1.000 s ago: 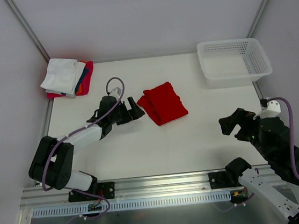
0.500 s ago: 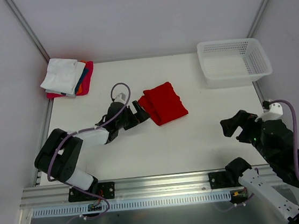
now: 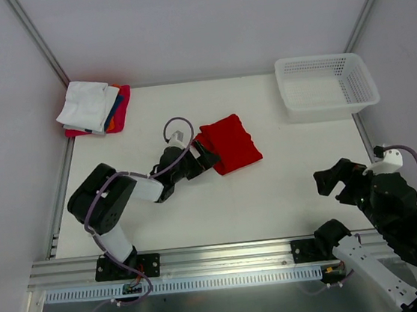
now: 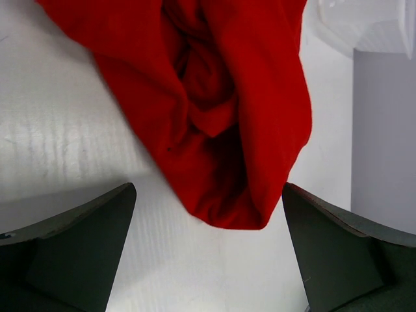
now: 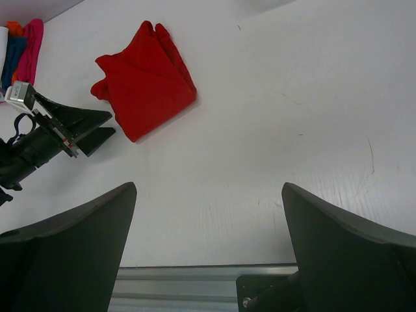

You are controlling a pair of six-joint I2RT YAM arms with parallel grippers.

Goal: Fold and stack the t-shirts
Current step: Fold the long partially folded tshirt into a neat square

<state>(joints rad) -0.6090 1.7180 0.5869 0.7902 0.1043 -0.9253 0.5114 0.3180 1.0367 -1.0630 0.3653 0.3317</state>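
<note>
A: Near the middle of the overhead view, the left gripper sits low over the table, fingers spread wide. Why so flat?

B: Probably so one finger can slide under the cloth. The folded red t-shirt lies just ahead of it, toward the upper right, and its near corner points into the gap between the fingers.

A: Touching?

B: From above it looks like contact. The wrist view shows the corner just short of the fingers, nothing pinched. Whether a tip brushes the fabric is hard to tell.

A: And the right gripper?

B: Lower right of the frame, also spread, holding nothing, well apart from the shirt. It is likely parked out of the way.

A: Where does the shirt belong?

B: Judging by the task, on the stack of folded shirts in the table's upper left corner, white on top. The mesh basket sits at upper right, well apart from both.
</note>
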